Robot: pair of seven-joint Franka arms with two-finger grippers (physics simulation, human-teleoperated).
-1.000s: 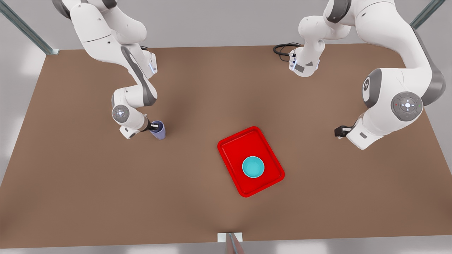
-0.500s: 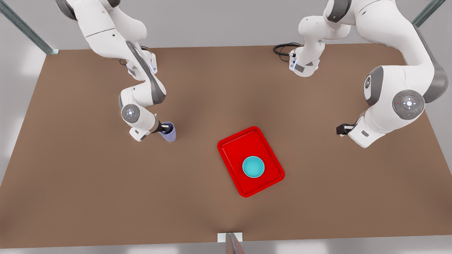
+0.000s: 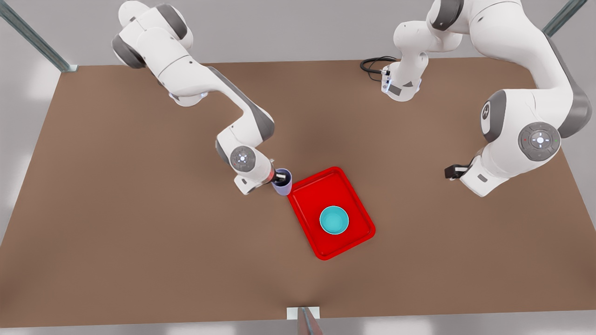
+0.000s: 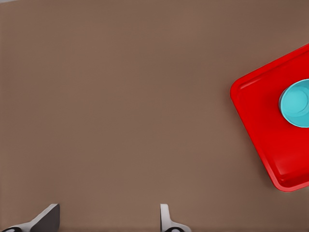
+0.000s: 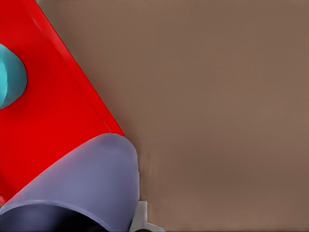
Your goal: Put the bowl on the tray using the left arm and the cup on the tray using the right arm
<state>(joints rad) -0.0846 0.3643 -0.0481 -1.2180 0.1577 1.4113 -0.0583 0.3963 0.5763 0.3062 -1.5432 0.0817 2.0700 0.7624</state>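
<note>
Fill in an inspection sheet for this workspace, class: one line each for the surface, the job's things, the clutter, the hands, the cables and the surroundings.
Surface: brown table, flat and bare around the work.
Job's things: teal bowl sits upright on the red tray; lavender cup is held at the tray's corner, on the front view's left.
Clutter: nothing seen.
Hands: right hand is shut on the cup's rim, one finger inside; left hand is open, holds nothing and waits over the table on the front view's right.
Cables: black cable coiled at the table's far edge by an arm base.
Surroundings: grey wall and metal struts.
</note>
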